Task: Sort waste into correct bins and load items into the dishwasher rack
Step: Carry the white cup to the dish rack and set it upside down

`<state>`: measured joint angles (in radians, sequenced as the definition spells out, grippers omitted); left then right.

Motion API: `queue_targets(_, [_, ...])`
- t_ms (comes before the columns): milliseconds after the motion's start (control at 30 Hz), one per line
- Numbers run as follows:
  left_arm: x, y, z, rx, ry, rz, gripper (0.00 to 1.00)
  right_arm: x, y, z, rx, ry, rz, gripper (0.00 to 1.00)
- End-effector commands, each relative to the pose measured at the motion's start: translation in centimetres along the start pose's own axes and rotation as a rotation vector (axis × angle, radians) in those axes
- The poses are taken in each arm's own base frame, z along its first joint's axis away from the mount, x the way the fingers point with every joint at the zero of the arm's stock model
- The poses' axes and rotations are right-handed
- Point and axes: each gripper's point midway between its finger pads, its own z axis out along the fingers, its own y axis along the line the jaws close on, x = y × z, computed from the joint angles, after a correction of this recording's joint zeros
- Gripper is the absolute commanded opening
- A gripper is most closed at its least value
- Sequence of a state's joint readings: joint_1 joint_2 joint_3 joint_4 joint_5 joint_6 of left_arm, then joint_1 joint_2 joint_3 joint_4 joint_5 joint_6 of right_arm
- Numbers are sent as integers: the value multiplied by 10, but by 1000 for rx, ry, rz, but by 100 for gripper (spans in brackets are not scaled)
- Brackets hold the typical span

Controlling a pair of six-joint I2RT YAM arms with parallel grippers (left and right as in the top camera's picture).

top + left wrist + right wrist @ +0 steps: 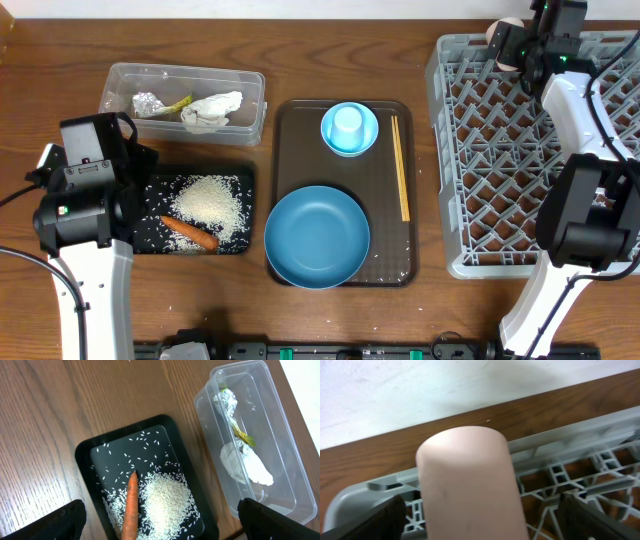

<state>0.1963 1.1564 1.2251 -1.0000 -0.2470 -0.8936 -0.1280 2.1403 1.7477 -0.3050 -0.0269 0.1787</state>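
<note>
My left gripper (160, 525) is open and empty above the black tray (82, 455), which holds the rice (167, 497) and the carrot (131, 505). The clear tub (250, 85) holds the foil ball (147, 102), the yellow-green wrapper (178, 103) and the tissue (212, 110). My right gripper (480, 520) is open around the pale pink cup (470, 480), with gaps on both sides, at the far left corner of the grey rack (500, 180). The blue plate (317, 237), the chopsticks (400, 165) and the light-blue cup (347, 120), upside down in the bowl (368, 140), lie on the brown tray (300, 110).
A few rice grains lie scattered on the brown tray near its front right corner and on the black tray's rim. The rack fills the right side of the table. Bare wood lies between the tub, the trays and the rack.
</note>
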Motion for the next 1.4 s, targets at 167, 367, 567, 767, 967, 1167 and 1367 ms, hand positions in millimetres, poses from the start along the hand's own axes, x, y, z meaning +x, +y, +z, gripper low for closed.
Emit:
queue_targets(167, [-4,4,0,-19,-19,-1,99,17,2,3,-16,65,9,96])
queue_targets(367, [-4,4,0,-19,-19,-1,99,24,2,10,-16,83,10,88])
queue_targets(567, [-4,4,0,-19,-19,-1,99,23,1,9,-17,81,10,63])
queue_targets(767, [-4,4,0,-19,-19,-1,99,25,-2,2,-8,102,15,54])
queue_targets(967, [-4,4,0,-19,-19,-1,99,-9,-13,-44,5,45,36,47])
queue_targets(1167, [-4,4,0,-19,-19,-1,99,-64,-31,-130,26,-96,71,46])
queue_targets(1367, [-4,4,0,-19,-19,-1,99,-87,-55,-207,68,-178,129,49])
